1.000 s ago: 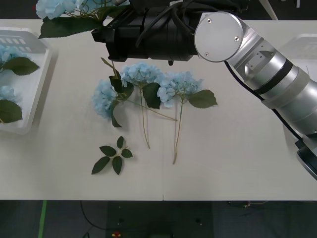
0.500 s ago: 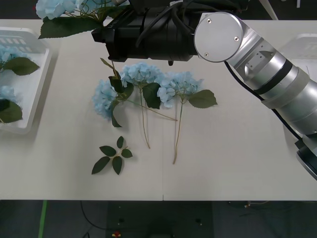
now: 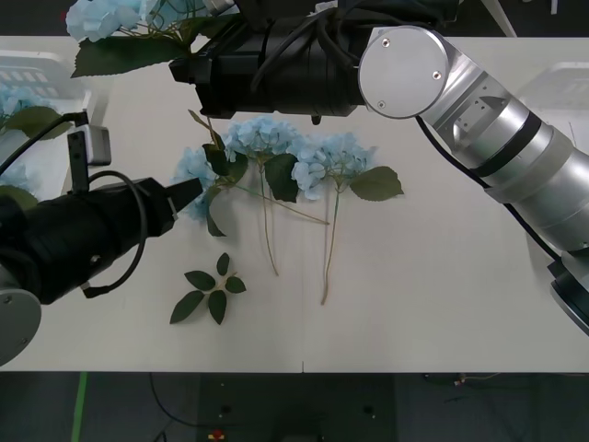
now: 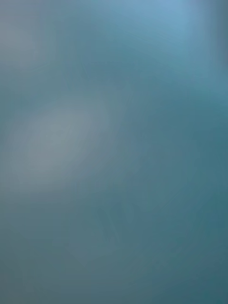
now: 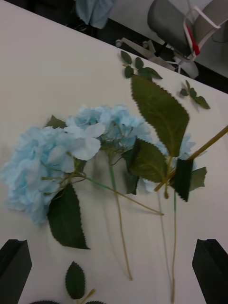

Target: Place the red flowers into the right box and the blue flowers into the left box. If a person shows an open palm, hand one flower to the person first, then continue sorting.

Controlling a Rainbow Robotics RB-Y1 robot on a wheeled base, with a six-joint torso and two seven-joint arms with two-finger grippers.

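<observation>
Three blue flowers point(image 3: 276, 157) lie side by side in the middle of the white desk point(image 3: 433, 276), two stalks pointing to the near side and the leftmost flower's to the right. A loose leaf sprig point(image 3: 210, 293) lies just near of them. The left gripper point(image 5: 114, 270) is close to the leftmost flower head, on its left, and its jaws are wide open and hold nothing. The right gripper point(image 3: 189, 64) reaches over the far side of the desk by another blue flower, and its jaws are shut. The left box point(image 3: 78, 87) is at the far left, the right box point(image 3: 566, 83) at the far right.
</observation>
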